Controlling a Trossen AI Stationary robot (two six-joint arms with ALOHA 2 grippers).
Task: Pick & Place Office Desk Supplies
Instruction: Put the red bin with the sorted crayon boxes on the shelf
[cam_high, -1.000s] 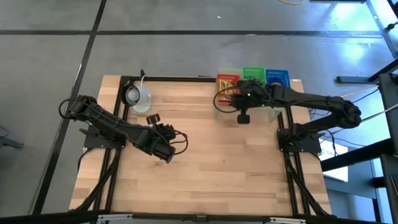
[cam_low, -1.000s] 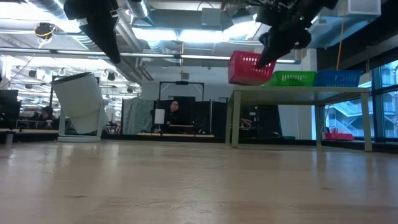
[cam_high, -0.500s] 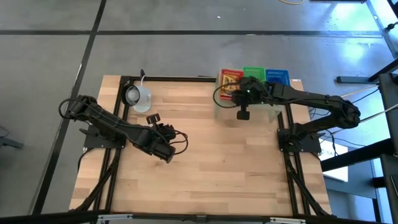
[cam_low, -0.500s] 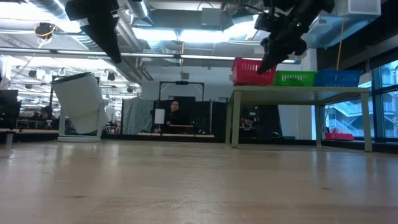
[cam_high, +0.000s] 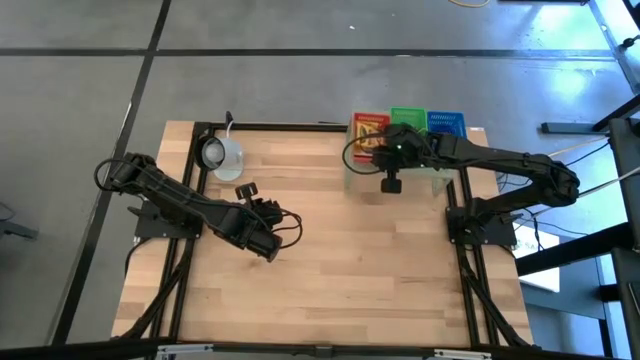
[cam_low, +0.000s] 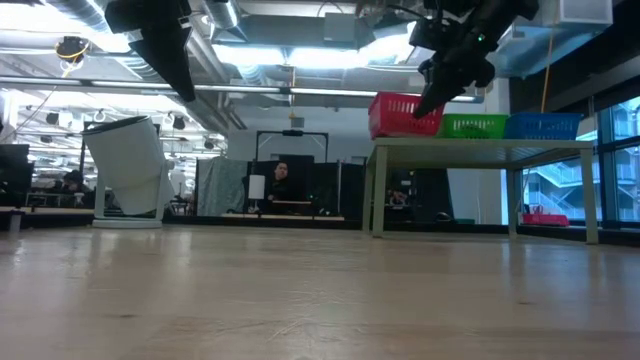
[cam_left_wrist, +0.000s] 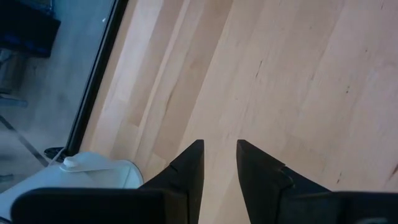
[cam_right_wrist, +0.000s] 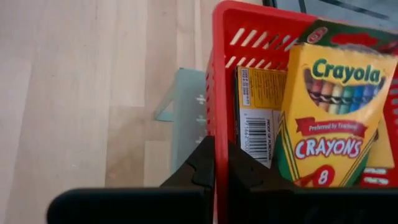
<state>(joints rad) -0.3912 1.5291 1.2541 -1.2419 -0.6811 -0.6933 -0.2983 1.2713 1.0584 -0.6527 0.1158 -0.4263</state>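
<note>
Crayola crayon box (cam_right_wrist: 329, 118) is seen standing in the red basket (cam_right_wrist: 249, 37), against a yellow barcoded carton (cam_right_wrist: 258, 115); it is judged light, stiff, crushable cardboard, best pinched across its narrow sides. The right gripper (cam_right_wrist: 221, 163) is clenched on the basket's rim, the left gripper (cam_left_wrist: 219, 163) half-parted, empty

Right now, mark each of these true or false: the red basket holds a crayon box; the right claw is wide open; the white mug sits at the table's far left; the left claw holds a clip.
1. The red slotted plastic basket holds a yellow Crayola crayon box: true.
2. The right claw is wide open: false, it is shut at the basket's rim.
3. The white round mug sits at the wooden table's far left corner: true.
4. The left claw holds a clip: false, it holds nothing.
</note>
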